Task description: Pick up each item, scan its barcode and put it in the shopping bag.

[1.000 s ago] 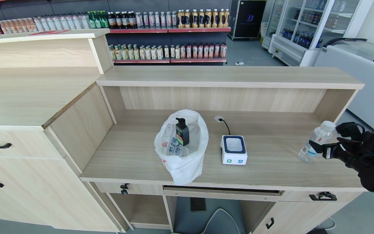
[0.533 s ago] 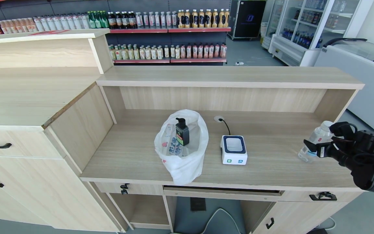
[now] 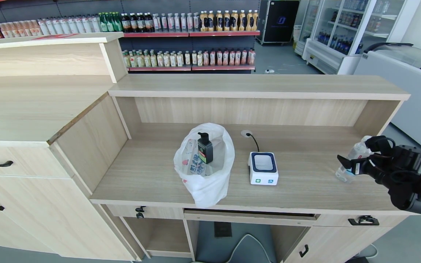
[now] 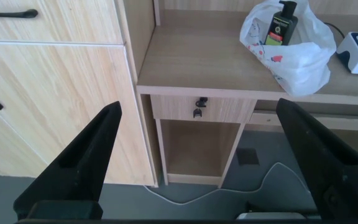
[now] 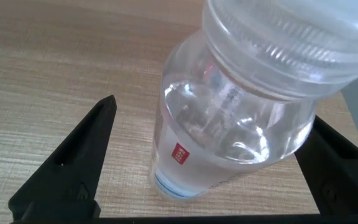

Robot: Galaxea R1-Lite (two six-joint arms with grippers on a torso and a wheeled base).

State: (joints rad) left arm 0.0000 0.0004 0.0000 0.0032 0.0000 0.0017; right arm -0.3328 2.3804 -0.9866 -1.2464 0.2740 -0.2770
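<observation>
The water bottle stands on its base on the counter, directly between the fingers of the right gripper. The cap end is nearest the wrist and the base farthest from it. Its long axis runs up out of the counter and crosses the line between the two fingers, so closing them would pinch the body from both sides. It looks slightly leaned in the head view, but I cannot tell whether that lean is real.

The right gripper is spread wide and holds nothing. One finger stands clear of the clear plastic wall with bare wood showing in the gap. The other is partly hidden behind the bottle's shoulder, so contact there cannot be told.

I judge the step in hand to be the grasp itself: the bottle is bracketed but not yet gripped.

Out from this gripper, toward the robot's left, sits the scanner. Just beyond it is the shopping bag, with a black pump bottle already standing inside.

The left gripper is also spread wide and empty. It hangs high off the counter's front corner, with the bag ahead of it and the bottle well apart, so the right arm is plainly the nearer one
</observation>
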